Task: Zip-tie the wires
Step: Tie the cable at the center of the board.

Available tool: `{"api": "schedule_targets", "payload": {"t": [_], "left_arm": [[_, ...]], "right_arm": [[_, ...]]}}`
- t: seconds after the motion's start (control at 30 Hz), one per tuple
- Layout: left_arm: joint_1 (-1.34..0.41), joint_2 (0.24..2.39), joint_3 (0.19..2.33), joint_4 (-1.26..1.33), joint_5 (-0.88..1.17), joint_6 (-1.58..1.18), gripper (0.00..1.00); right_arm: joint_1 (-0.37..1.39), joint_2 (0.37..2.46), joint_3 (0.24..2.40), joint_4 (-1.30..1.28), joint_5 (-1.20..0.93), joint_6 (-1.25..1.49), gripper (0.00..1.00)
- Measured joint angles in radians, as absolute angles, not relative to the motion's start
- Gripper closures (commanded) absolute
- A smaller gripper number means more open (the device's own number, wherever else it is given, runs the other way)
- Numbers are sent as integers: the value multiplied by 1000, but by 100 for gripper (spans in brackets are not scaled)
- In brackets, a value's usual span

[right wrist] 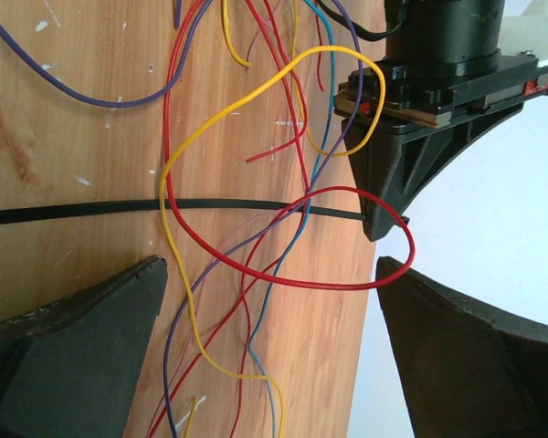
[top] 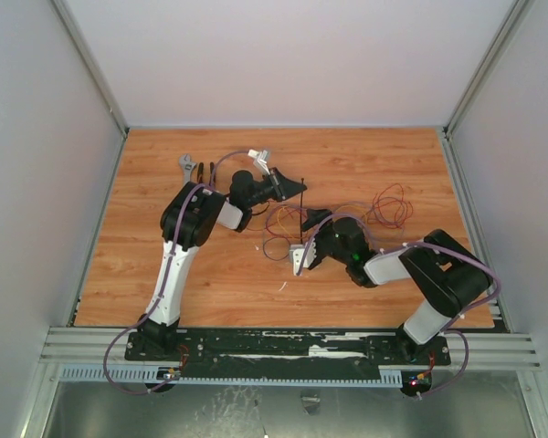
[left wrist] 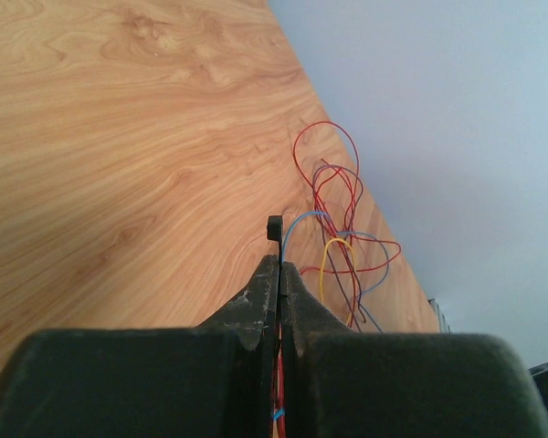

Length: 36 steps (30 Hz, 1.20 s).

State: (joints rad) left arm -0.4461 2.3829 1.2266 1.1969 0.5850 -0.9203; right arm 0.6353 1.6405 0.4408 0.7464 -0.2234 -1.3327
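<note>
Grey-white wall panels [top: 283,55] box in the room on three sides, with the zip tie [top: 303,208] near the middle of the space they enclose. Wood-grain laminate covers the surface [top: 164,274], which spreads out on every side of the zip tie. The right wrist view shows small pale scuffs and flecks in the laminate close to the strip. An aluminium rail [top: 73,351] runs along the edge by the arm bases, well apart from the zip tie. The wires [top: 283,224], thin loops of red, yellow, purple and blue, sprawl around and across the zip tie, and a further red tangle lies on the right arm's side of it. The right end effector [top: 308,239] stands spread wide just beside the zip tie, gripping nothing. The left end effector [top: 290,187] is pressed together on one end of the zip tie. The thin black strip is straight, and its head pokes out just past those fingertips.
</note>
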Motion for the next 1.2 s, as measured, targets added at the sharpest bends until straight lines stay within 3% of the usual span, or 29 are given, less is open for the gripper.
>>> {"api": "schedule_targets", "payload": {"t": [0.9,1.2], "left_arm": [[-447,2351,1230,1170,581,-914,100],[-447,2351,1230,1168,581,-915,100]], "right_arm": [[635,1698,444,835,-214,-1341,1],[657,1584,448,641,-259,-1279,1]]}}
